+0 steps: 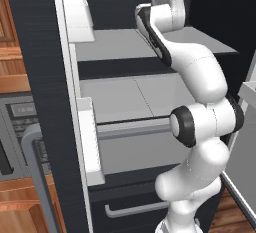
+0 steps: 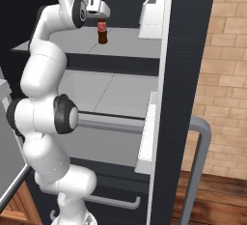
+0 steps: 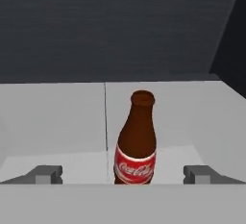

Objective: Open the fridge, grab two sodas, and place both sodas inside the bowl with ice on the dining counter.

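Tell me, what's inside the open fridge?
A brown soda bottle stands on the fridge's upper shelf, between the open end effector's fingertips. The arm hides parts of the shelves.

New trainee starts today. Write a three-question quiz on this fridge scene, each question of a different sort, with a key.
1. True or false: the jaws of the gripper are shut on the bottle.
2. Multiple choice: where does the bottle stand? A) in a door bin B) on an upper shelf inside the fridge C) in a lower drawer
3. Fill in: the bottle's label is coloured ____.

Key:
1. False. The jaws stand wide apart, one on each side of the bottle, not touching it.
2. B.
3. Red.
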